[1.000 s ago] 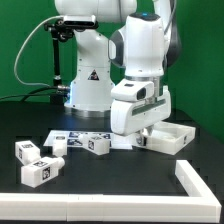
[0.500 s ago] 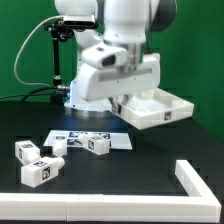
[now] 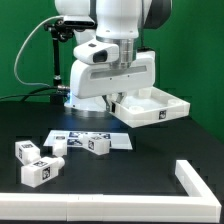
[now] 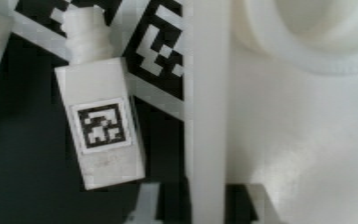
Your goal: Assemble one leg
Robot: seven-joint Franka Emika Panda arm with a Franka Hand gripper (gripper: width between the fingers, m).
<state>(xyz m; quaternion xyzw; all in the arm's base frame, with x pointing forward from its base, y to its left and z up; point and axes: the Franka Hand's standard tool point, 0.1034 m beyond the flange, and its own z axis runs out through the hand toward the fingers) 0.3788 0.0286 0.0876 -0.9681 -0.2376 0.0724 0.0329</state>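
White plastic parts all lie loose, so I judge the job barely begun: 0 legs are fitted to anything. The tool (image 3: 117,98) is clamped on the rim wall of the large panel (image 3: 160,108), which hangs clear of the desk (image 3: 140,165) toward the exterior view's right. The leg (image 4: 96,125) lies flat on the desk under the wrist, just beside the panel's edge and at the edge of the marker board (image 3: 118,140). More pegs of the same kind (image 3: 35,172) lie scattered on the exterior view's left, near side, well apart from the panel. A white L-shaped rail (image 3: 195,172) sits at the near right.

What is left, as I read it: put the panel down, pick up 1 leg, and seat its stub end in the panel.

No word or brand can be read. The leg, the marker board and the panel's front wall carry black-and-white square tags only. A triangular sticker (image 3: 88,75) on the robot's base is too small to make out.
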